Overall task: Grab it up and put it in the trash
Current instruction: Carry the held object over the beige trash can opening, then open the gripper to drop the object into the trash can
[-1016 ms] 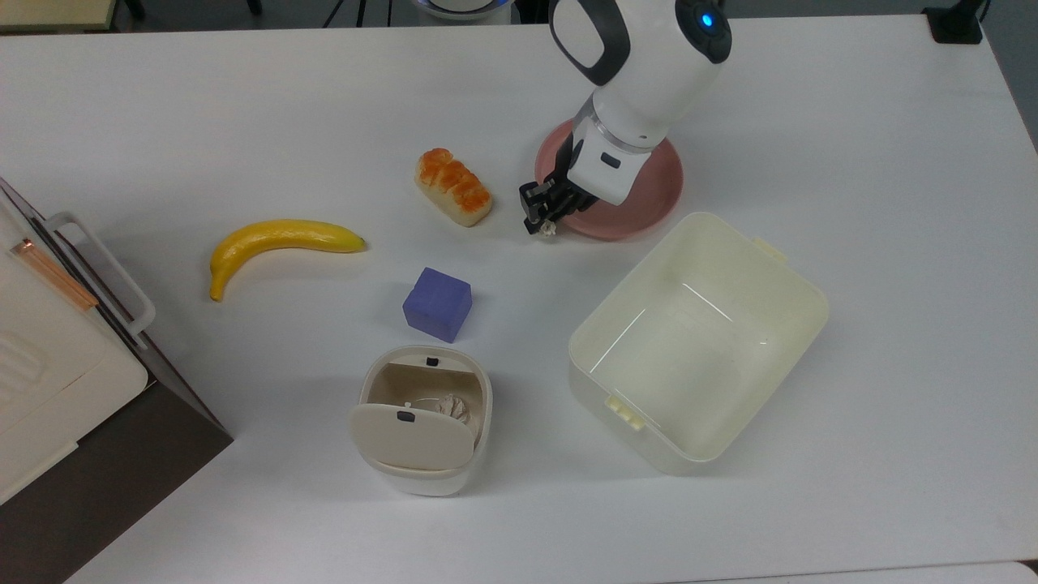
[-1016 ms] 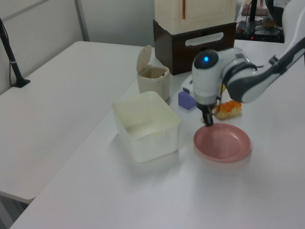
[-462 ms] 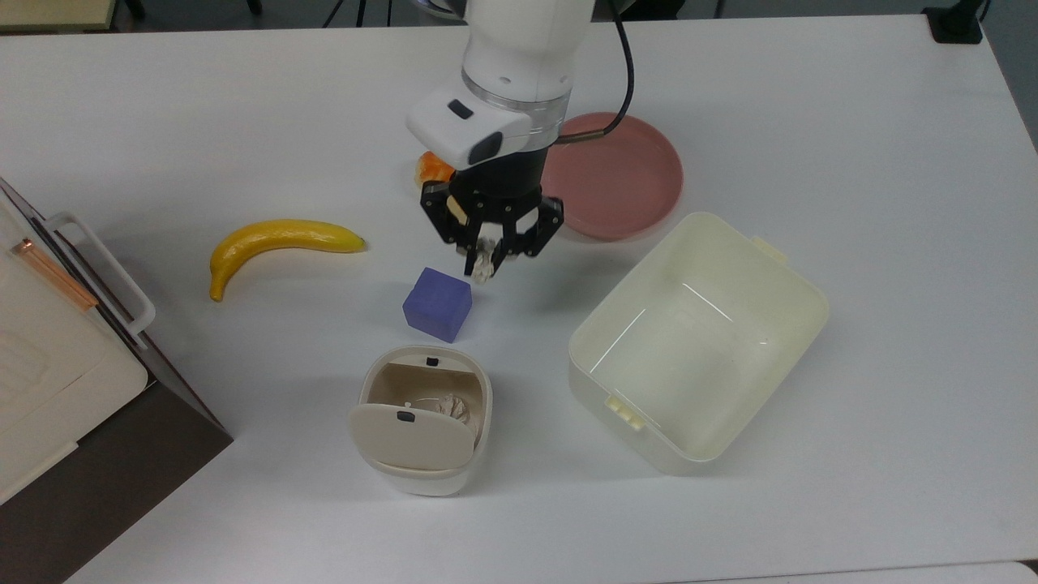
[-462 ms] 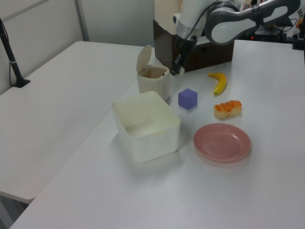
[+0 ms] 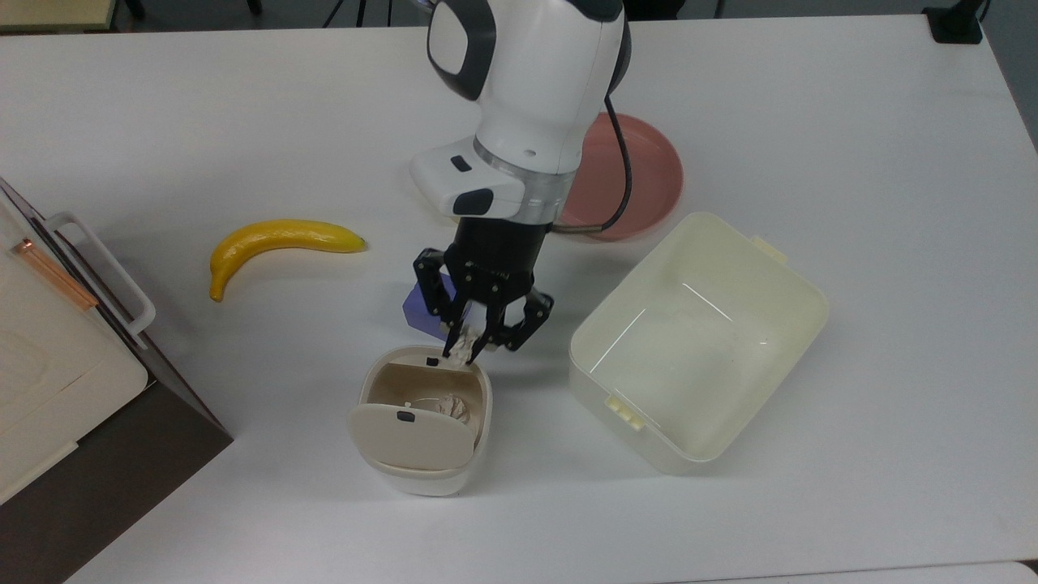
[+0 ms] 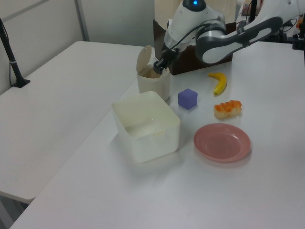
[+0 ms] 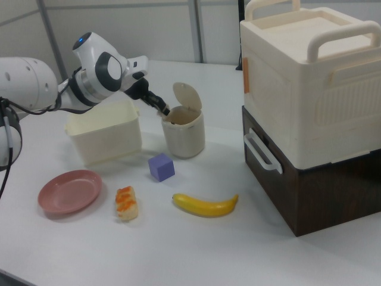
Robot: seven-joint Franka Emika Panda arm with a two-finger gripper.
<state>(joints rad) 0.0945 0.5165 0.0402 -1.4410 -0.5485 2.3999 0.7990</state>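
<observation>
A tiny crumpled white paper ball [image 5: 463,347] is pinched between my fingertips. My gripper [image 5: 470,345] is shut on it and hangs just above the far rim of the trash [image 5: 430,485], a small cream bin with its flap lid swung open. The left view has the gripper [image 6: 159,67] over the bin's [image 6: 153,86] opening, beside the raised lid. From the right view, the gripper [image 7: 162,109] reaches the bin [image 7: 184,140] from the right view's left. Some crumpled white material [image 5: 451,405] lies inside the bin.
A purple cube [image 5: 415,311] sits right behind the gripper, partly hidden by it. A large cream tub [image 5: 799,300] stands to the top view's right, a pink plate [image 5: 649,182] behind it. A banana [image 5: 276,238], a toy bread loaf [image 6: 228,109] and a tall cabinet [image 7: 309,107] are nearby.
My gripper has carried the paper ball from beside the pink plate, past the purple cube, to above the bin's far rim. The arm now covers the bread loaf in the top view.
</observation>
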